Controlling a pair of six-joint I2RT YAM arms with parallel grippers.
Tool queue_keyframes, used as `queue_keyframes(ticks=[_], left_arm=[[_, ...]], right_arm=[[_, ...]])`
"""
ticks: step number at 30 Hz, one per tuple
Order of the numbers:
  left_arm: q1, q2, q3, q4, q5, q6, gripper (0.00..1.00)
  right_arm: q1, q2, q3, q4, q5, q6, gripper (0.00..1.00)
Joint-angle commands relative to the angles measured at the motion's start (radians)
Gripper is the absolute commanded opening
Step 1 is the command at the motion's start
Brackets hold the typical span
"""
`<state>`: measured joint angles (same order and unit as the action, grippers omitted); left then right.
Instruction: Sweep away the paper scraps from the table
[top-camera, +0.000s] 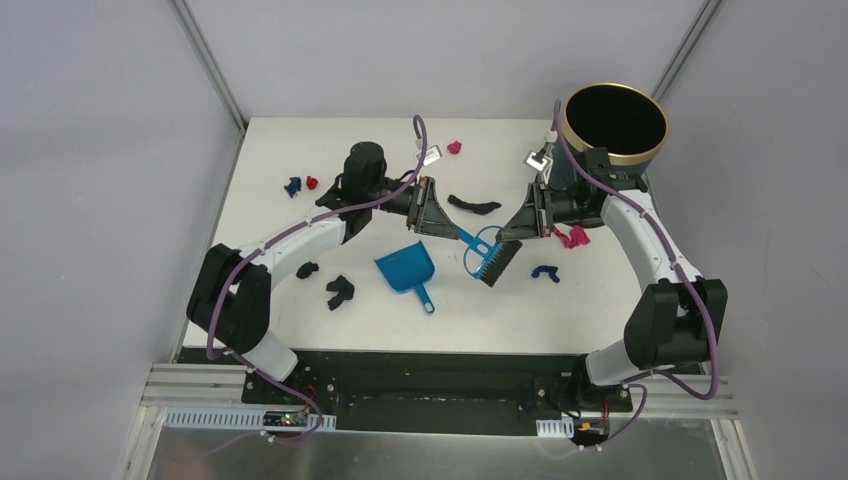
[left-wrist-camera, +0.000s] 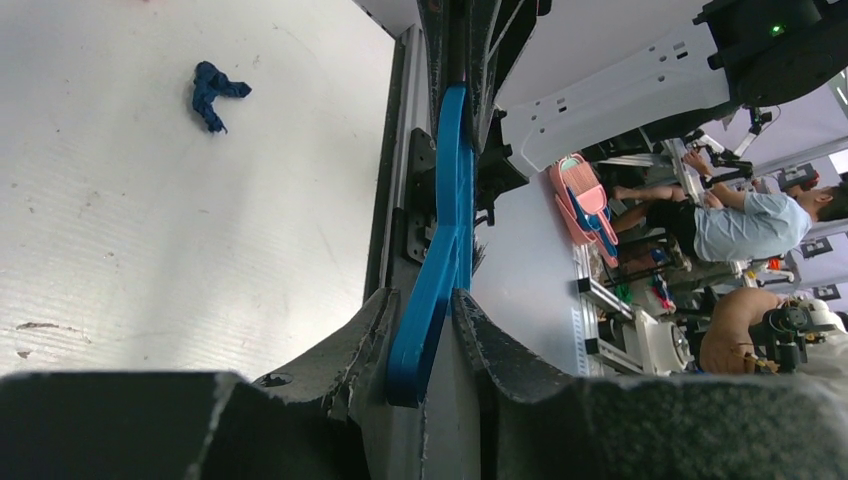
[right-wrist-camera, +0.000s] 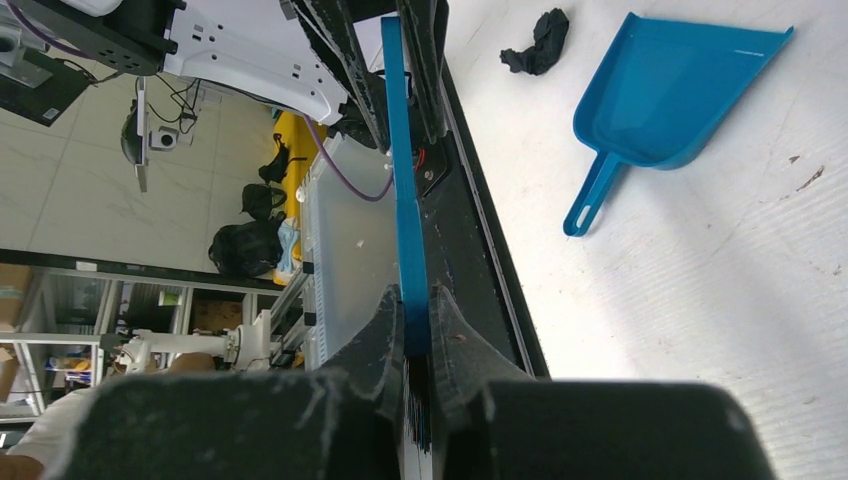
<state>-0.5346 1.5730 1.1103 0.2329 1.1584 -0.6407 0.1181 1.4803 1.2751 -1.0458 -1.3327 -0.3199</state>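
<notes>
The small blue hand brush (top-camera: 488, 260) hangs over the middle of the white table (top-camera: 560, 320), held by my right gripper. My left gripper (top-camera: 447, 223) is closing on its handle end, seen edge-on in the left wrist view (left-wrist-camera: 455, 180). My right gripper (top-camera: 506, 238) is shut on the brush head, with the bristles between its fingers (right-wrist-camera: 417, 295). Paper scraps lie scattered: magenta (top-camera: 455, 147), red (top-camera: 312, 183), blue (top-camera: 292, 186), magenta (top-camera: 575, 237), blue (top-camera: 545, 271) and dark ones (top-camera: 340, 290). A blue scrap (left-wrist-camera: 212, 92) shows in the left wrist view.
The blue dustpan (top-camera: 408, 270) lies flat just left of the brush and also shows in the right wrist view (right-wrist-camera: 670, 95). A black bin with a gold rim (top-camera: 613, 122) stands at the back right corner. A black strip (top-camera: 475, 206) lies between the grippers.
</notes>
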Motion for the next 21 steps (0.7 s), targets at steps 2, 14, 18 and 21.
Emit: queue_keyframes(ticks=[2, 14, 18, 21], left_arm=[[0.007, -0.051, 0.033, 0.006, 0.010, 0.043, 0.25], [0.007, -0.050, 0.012, 0.081, -0.004, -0.005, 0.22], [0.007, -0.034, -0.009, 0.166, -0.008, -0.072, 0.20], [0.008, -0.016, -0.020, 0.245, 0.012, -0.132, 0.18]], right_arm=[[-0.006, 0.008, 0.042, -0.039, -0.008, -0.053, 0.00], [-0.006, 0.011, 0.029, -0.052, -0.010, -0.080, 0.00], [-0.005, 0.008, 0.018, -0.046, -0.008, -0.079, 0.00], [-0.005, 0.005, 0.011, -0.039, -0.007, -0.076, 0.00]])
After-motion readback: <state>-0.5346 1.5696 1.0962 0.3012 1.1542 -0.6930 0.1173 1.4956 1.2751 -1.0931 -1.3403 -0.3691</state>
